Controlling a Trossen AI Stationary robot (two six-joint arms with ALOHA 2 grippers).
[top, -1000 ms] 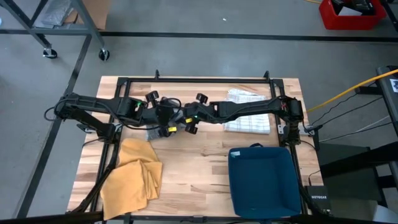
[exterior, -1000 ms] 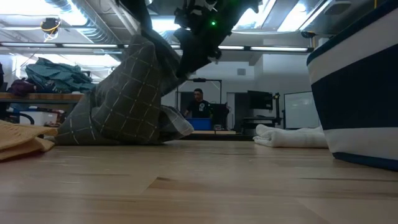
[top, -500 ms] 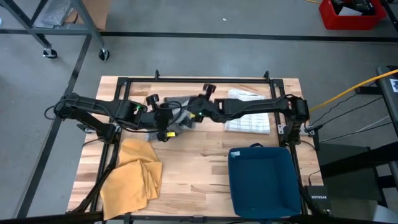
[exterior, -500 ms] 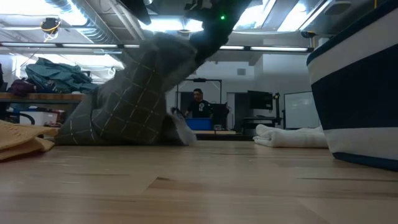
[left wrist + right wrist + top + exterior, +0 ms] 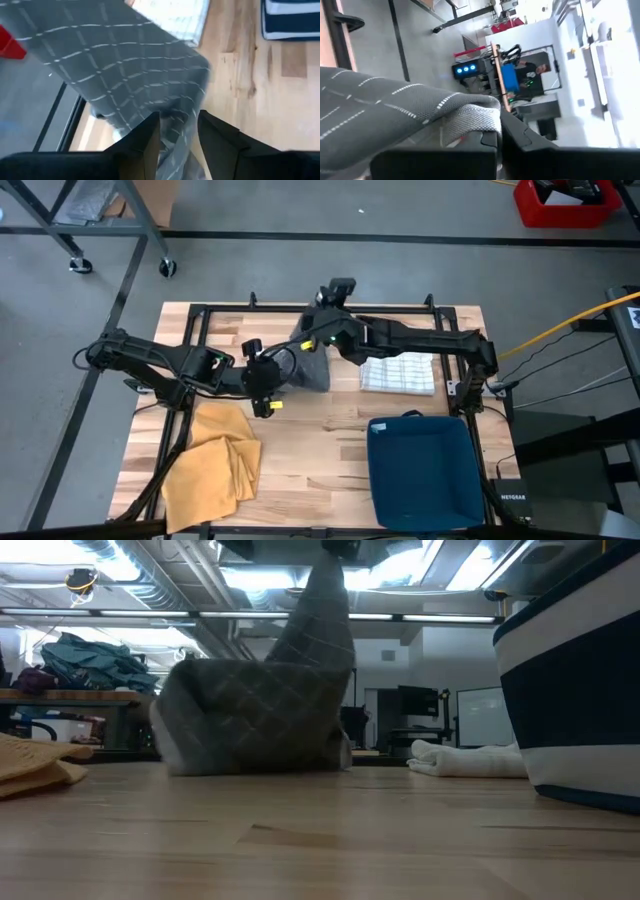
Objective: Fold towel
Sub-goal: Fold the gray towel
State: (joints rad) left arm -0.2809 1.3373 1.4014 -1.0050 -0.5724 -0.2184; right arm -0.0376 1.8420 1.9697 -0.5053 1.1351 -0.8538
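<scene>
Towel: the grey towel (image 5: 308,365) with a thin white grid sits mid-table toward the far edge, one corner lifted high, the rest heaped on the wood (image 5: 255,725).
My right gripper (image 5: 500,137): fingers pinched together on the towel's raised corner, above the far middle of the table (image 5: 318,330).
My left gripper (image 5: 179,131): fingers a little apart with towel cloth lying between them; I cannot tell whether they grip it. It is held up above the heap (image 5: 272,375).
Writing: white lettering on a black box (image 5: 511,496) at the table's near right corner, too small for me to read surely.
Table (image 5: 320,450): pale wood planks inside a black frame.
Other things: a mustard cloth (image 5: 212,460) crumpled at near left; a navy bin (image 5: 422,470) at near right; a folded white checked towel (image 5: 400,372) beside my right arm.
Room: grey floor, a red crate (image 5: 562,202), a yellow cable (image 5: 560,325); beyond the table, ceiling strip lights, benches and monitors (image 5: 420,700); a person (image 5: 529,75) shows far off.
</scene>
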